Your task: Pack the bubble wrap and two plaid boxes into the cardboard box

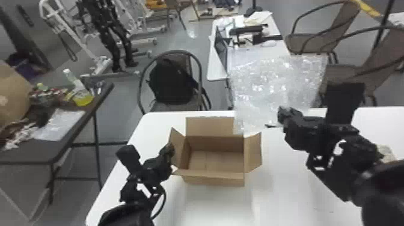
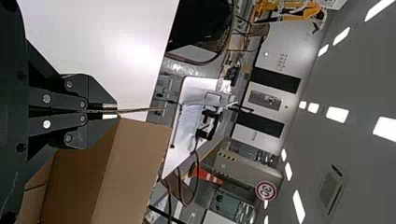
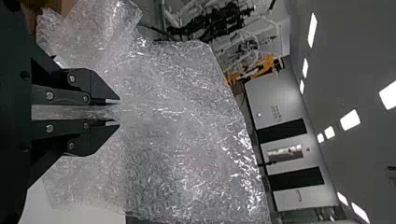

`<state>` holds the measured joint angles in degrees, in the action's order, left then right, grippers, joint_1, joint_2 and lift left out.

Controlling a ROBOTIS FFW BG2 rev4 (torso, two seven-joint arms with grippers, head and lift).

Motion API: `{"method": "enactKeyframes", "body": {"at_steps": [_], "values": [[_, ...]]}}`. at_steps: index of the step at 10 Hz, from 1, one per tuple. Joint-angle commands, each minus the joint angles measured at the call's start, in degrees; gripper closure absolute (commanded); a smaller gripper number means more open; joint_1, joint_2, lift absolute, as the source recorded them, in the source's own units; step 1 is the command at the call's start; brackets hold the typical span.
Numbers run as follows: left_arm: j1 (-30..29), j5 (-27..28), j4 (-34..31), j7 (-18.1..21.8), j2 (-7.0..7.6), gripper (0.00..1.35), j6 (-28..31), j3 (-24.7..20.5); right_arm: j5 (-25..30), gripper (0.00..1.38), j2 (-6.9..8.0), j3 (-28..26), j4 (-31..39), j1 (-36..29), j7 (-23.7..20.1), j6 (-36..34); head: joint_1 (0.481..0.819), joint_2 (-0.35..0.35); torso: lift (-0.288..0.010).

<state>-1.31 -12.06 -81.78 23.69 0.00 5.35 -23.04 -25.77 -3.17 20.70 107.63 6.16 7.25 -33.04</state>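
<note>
Close in: R arm blocks part of white tabletop; pale item peeks past it, part hidden, can't ID. L end effector is pinched tight on L flap of cardboard box, which sits upright on tabletop, top open, flaps splayed.

R end effector, R of box, has fingers narrow w/ bubble wrap btwn them. Wrap is spread wide above tabletop's far edge; low corner near box's far R corner, can't tell if touching. Wrap veils part of white desk behind.

Off L, dark side table w/ brown bag, bottle of yellow liquid & clear plastic. Past tabletop: chair w/ black backpack; more chairs far R. Bkgd, far L: black legged rig near white frames.
</note>
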Motion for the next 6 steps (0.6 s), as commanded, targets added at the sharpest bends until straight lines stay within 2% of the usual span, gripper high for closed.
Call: {"method": "enactKeyframes", "body": {"at_steps": [1,2,4,6], "values": [[-0.36,-0.07,0.05,-2.69,-0.15,1.21,-2.01,1.06,-2.35,1.06,0.00,0.66,-3.74,3.42,-4.26,-3.62,0.695,0.345,-0.014],[-0.89,-0.77,0.05,-5.67,-0.15,1.21,-3.51,2.30,-5.34,1.06,0.27,1.01,-7.00,4.56,-6.81,-3.97,0.695,0.350,-0.014],[-2.29,-2.97,0.05,-11.30,-0.15,1.21,-6.67,5.20,-6.75,1.06,1.59,1.27,-15.08,7.99,-15.95,-7.48,0.695,0.350,-0.014],[-2.73,-4.64,0.49,-13.67,-0.15,1.21,-7.37,7.39,-7.89,1.06,3.22,2.33,-24.57,11.42,-25.01,-8.10,0.695,0.350,-0.014]]}}
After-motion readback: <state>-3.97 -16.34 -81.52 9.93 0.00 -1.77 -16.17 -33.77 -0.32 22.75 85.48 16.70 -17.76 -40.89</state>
